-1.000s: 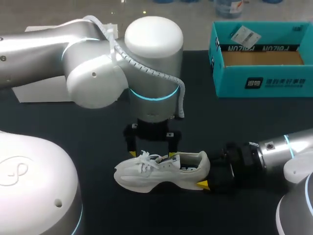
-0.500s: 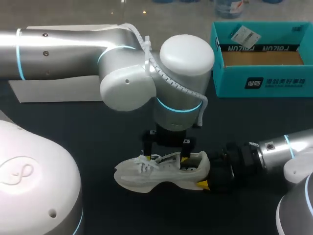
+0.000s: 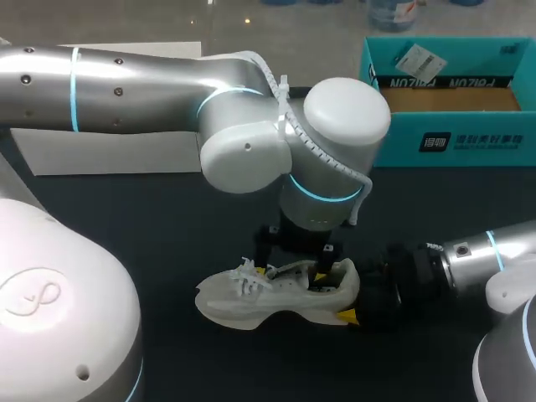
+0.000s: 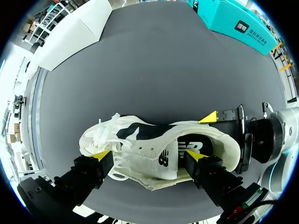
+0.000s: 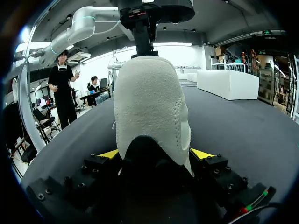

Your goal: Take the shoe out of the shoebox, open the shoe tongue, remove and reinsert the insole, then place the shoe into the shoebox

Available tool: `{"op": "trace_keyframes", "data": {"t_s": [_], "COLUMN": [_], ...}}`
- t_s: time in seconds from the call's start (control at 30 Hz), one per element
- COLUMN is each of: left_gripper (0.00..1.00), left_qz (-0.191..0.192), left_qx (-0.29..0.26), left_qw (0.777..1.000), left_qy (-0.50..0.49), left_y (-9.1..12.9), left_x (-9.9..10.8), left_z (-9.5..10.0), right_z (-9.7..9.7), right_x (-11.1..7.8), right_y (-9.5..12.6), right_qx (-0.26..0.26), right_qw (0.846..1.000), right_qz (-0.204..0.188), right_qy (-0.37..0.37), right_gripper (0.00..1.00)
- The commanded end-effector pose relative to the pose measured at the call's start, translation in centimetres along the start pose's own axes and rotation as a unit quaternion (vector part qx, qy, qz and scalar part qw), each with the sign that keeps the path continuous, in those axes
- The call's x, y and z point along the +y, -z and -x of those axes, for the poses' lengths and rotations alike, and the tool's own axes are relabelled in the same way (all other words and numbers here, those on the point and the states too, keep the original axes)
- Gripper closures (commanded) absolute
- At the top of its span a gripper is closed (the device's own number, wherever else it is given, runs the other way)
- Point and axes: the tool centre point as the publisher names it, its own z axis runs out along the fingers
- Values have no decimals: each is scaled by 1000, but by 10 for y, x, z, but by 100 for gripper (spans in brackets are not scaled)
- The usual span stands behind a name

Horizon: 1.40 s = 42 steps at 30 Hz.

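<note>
A white sneaker [image 3: 251,300] rests on the dark table, toe to the left, laces [image 4: 105,137] loose. My right gripper [image 3: 352,295] is shut on its heel; in the right wrist view the heel [image 5: 149,107] fills the gap between the two yellow tips of the right gripper [image 5: 155,154]. My left gripper [image 3: 297,266] hangs open just above the shoe's middle. In the left wrist view the left gripper [image 4: 147,156] straddles the shoe's side panel [image 4: 154,156], one tip by the laces, the other by the collar opening. The teal shoebox [image 3: 444,142] stands open at the back right.
A white box [image 3: 109,151] lies at the back left, partly behind my left arm. The teal shoebox [image 4: 243,25] holds a small tag [image 3: 417,59] near its far wall. My left arm's big elbow joint [image 3: 343,142] hides the table behind the shoe.
My left arm has swung to the right along the shoe, from above the laces to above the collar. The right arm and the shoe have stayed put.
</note>
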Motion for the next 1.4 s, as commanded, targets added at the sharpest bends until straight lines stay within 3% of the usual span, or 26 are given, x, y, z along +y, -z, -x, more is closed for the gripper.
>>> {"op": "trace_keyframes", "data": {"t_s": [0.03,0.47,0.9,0.93,0.97,1.03,1.4], "left_gripper": [0,0,0,25,65,100,100], "left_qz": [-16,-38,-35,-35,-35,-36,-41], "left_qx": [-43,-82,-100,-100,-99,-98,-86], "left_qw": [998,995,992,992,992,992,992], "left_qy": [34,38,62,63,65,67,84], "left_y": [-5,-15,-22,-21,-20,-19,-3], "left_x": [12,19,14,14,14,14,13], "left_z": [-9,-8,-3,-3,-1,1,24], "right_z": [-2,-2,-2,-2,-2,-2,-2], "right_x": [-2,-2,-2,-2,-2,-2,-2], "right_y": [-1,-1,-1,-1,-1,-1,-1], "right_qx": [-1,-1,-1,-1,-1,-1,-1], "right_qw": [1000,1000,1000,1000,1000,1000,1000], "right_qz": [-2,-2,-2,-2,-2,-2,-2], "right_qy": [0,0,0,0,0,0,0], "right_gripper": [100,100,100,100,100,100,100]}}
